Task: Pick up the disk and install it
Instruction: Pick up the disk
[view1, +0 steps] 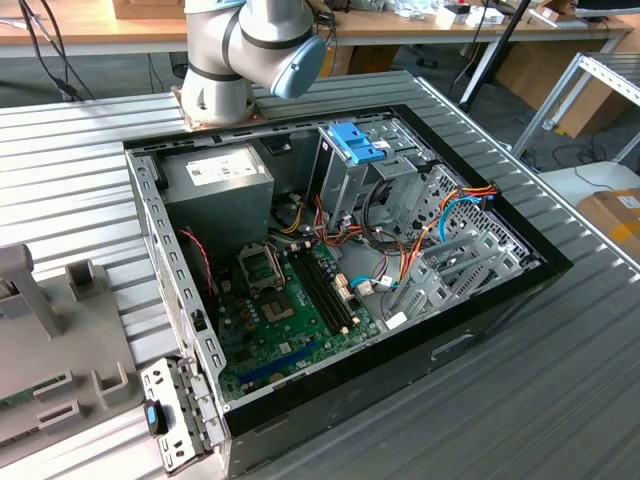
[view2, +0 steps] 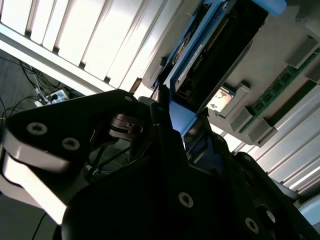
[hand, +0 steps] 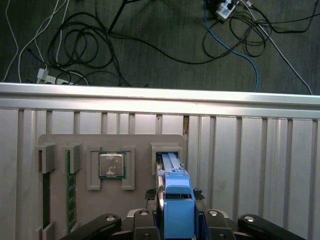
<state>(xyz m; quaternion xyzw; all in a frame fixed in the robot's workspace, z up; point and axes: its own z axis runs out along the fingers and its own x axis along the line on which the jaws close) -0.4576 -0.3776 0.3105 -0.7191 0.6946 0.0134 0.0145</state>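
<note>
The gripper (hand: 175, 194) is clamping the blue-framed disk (hand: 179, 211), standing upright in the grey holder (hand: 135, 145); pulling straight out should avoid jamming.

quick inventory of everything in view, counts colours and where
disk: one, blue carrier, on edge in a fixture slot
fixture: one, grey, on the table
processor chip: one, silver, fixture recess beside the disk
memory stick: at least one, green, fixture slot
computer case: one, black, open, on the table
motherboard: one, green, case floor
power supply: one, grey, inside the case near the arm's base
blue clip: one, atop the case's metal cage
table: one, ribbed silver
cables: several, black, white and blue, on the floor
arm: one, grey with blue cap, mounted by the case
gripper: one, black, at the disk
</note>
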